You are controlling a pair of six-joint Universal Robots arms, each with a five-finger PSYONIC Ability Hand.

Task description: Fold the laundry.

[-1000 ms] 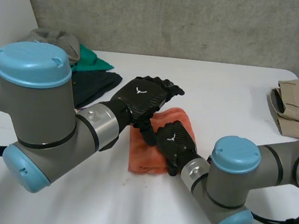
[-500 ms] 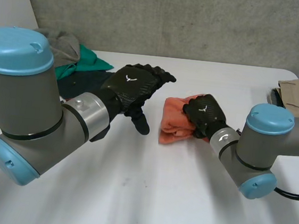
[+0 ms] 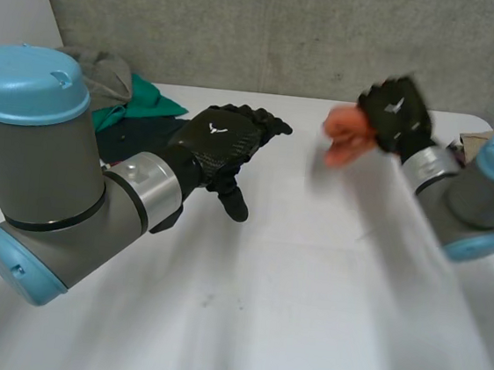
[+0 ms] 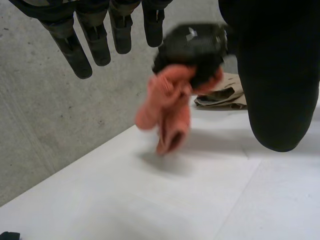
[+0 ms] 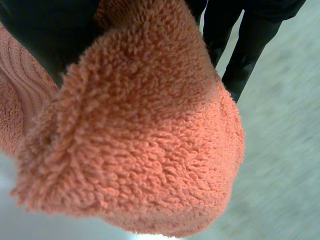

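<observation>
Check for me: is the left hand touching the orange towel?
Apart. Head view shows bare table between the left hand and the orange towel, which the right hand grips.

Right hand (image 3: 396,112) and its orange towel (image 3: 345,133) are just a smear; far-right khaki trousers (image 3: 468,138) sit mostly behind the right arm (image 3: 485,188).

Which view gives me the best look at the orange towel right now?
Left wrist view: the whole orange towel hangs bunched from the right hand, clear of the table. Head view shows part of it beside that hand; right wrist view, its pile up close.
</observation>
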